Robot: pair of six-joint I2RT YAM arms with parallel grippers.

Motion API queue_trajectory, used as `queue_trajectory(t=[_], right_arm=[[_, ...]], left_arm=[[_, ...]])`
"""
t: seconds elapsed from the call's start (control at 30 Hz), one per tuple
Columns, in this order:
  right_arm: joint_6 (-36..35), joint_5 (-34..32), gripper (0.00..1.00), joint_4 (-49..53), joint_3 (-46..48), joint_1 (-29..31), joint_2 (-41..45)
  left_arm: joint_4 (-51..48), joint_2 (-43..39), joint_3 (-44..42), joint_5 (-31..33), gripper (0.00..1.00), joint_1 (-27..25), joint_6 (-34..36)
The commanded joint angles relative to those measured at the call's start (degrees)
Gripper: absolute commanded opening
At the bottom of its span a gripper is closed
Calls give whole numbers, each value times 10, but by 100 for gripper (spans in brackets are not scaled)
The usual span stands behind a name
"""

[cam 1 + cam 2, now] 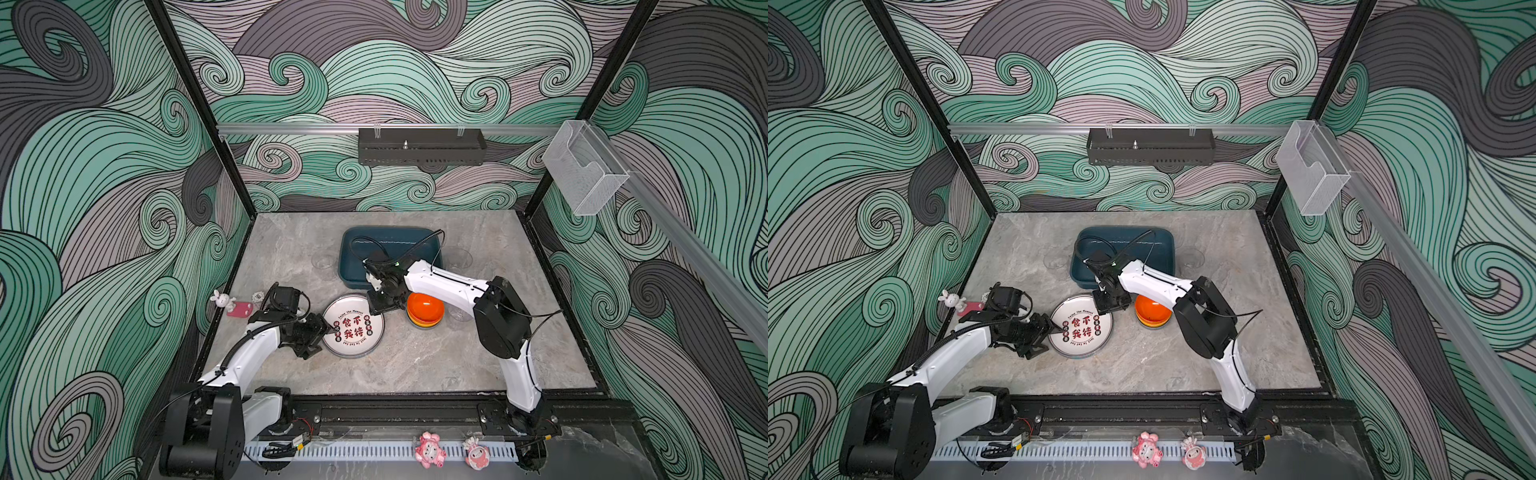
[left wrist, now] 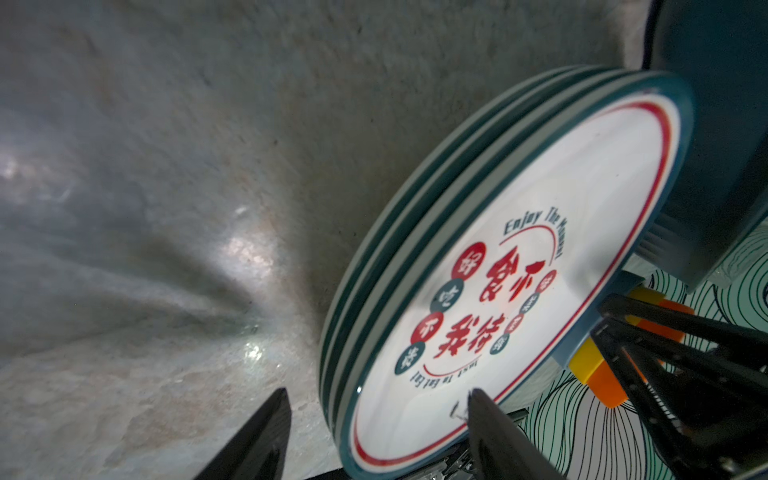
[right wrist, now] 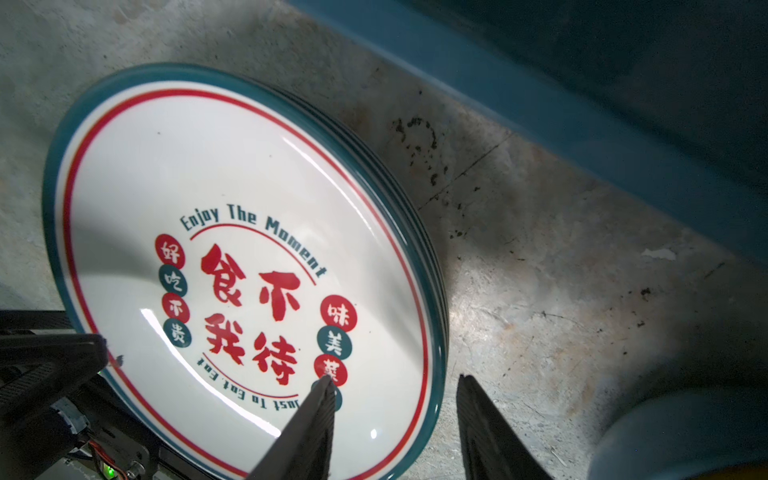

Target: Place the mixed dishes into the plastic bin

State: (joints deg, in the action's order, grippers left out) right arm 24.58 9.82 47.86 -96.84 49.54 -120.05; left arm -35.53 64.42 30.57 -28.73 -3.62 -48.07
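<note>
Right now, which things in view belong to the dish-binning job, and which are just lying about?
Job in hand: plate stack; stacked bowls; clear tumblers; plastic bin.

Just lying about: white rabbit figurine; pink figurines on the front rail; black perforated tray; clear acrylic holder.

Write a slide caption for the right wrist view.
Right gripper, jaws open, straddles the rim of the stacked printed plates beside the teal bin.

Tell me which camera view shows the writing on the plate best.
The right wrist view: the plate fills it, its words sharp. The left wrist view shows it slanted; in both top views it is small.
</note>
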Motion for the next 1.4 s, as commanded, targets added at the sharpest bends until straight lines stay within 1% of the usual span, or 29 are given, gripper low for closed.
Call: queue_trajectory(t=[0.0,0.17,0.4,0.77,1.03,1.3,1.37], right_arm=[[-4,-7,50,12,-11,1,-17],[-2,9,49,13,-25,3,-30],[-1,6,44,12,-27,4,-30],[-15,-54,41,49,-48,14,-36],[-16,-35,39,48,-53,17,-44],[-17,-35,33,48,-55,20,-47],[-19,-36,30,49,-54,20,-48]], left_arm=[[8,7,-2,-5,70,-3,-4],[11,12,-2,-7,70,-3,-3],[14,11,-4,-8,70,-3,-4],[19,15,-6,-8,68,-3,-5],[26,20,-7,-11,67,-3,-6],[28,20,-8,-11,66,-3,-7],[27,20,-8,-11,65,-3,-7]])
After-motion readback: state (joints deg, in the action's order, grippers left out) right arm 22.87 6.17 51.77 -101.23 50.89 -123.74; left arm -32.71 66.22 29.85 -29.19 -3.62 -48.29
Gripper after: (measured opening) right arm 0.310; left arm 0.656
